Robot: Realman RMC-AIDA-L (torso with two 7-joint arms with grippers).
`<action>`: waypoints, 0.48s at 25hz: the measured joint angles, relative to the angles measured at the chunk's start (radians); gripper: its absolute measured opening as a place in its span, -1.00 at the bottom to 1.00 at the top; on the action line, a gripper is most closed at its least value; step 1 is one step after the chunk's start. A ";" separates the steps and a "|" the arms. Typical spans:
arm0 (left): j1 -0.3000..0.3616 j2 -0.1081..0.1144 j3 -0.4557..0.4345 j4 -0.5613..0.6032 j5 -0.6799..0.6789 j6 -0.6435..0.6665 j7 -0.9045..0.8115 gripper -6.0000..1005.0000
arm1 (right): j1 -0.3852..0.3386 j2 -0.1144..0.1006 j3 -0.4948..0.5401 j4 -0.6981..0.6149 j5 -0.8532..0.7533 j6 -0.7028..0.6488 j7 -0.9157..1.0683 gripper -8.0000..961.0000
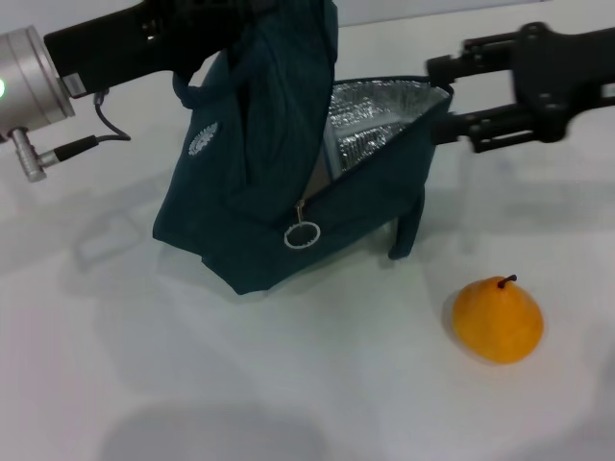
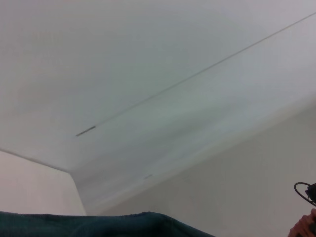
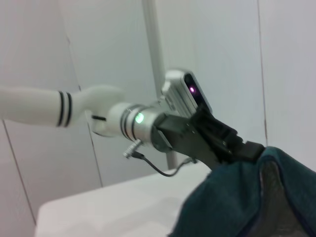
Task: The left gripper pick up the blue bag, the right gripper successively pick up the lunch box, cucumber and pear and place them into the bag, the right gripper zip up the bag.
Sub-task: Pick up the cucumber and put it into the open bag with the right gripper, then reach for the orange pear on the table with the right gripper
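Observation:
The blue bag (image 1: 279,192) hangs tilted above the table, held up at its top by my left gripper (image 1: 231,43), which is shut on the handles. The bag's mouth is open and shows the silver lining (image 1: 380,120). The zipper ring pull (image 1: 302,234) hangs at the front. My right gripper (image 1: 440,96) is open and empty at the right rim of the mouth. The pear (image 1: 498,320) lies on the table at the front right of the bag. The lunch box and cucumber are not in view. The bag (image 3: 237,202) and left gripper (image 3: 232,145) also show in the right wrist view.
The white table (image 1: 192,365) stretches in front of and to the left of the bag. The left arm's silver wrist and cable (image 1: 38,96) are at the far left. The left wrist view shows the ceiling, walls and an edge of the bag's fabric (image 2: 123,224).

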 joint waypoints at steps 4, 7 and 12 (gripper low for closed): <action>-0.005 -0.003 0.000 -0.001 -0.001 -0.012 0.021 -0.88 | -0.017 -0.031 0.050 0.048 -0.010 -0.073 -0.006 0.47; -0.007 -0.005 0.000 -0.001 -0.001 -0.022 0.033 -0.88 | -0.048 -0.055 0.051 0.097 -0.021 -0.088 -0.035 0.46; -0.007 -0.007 0.000 -0.001 -0.002 -0.034 0.041 -0.88 | -0.114 -0.071 0.056 0.132 -0.055 -0.101 -0.111 0.46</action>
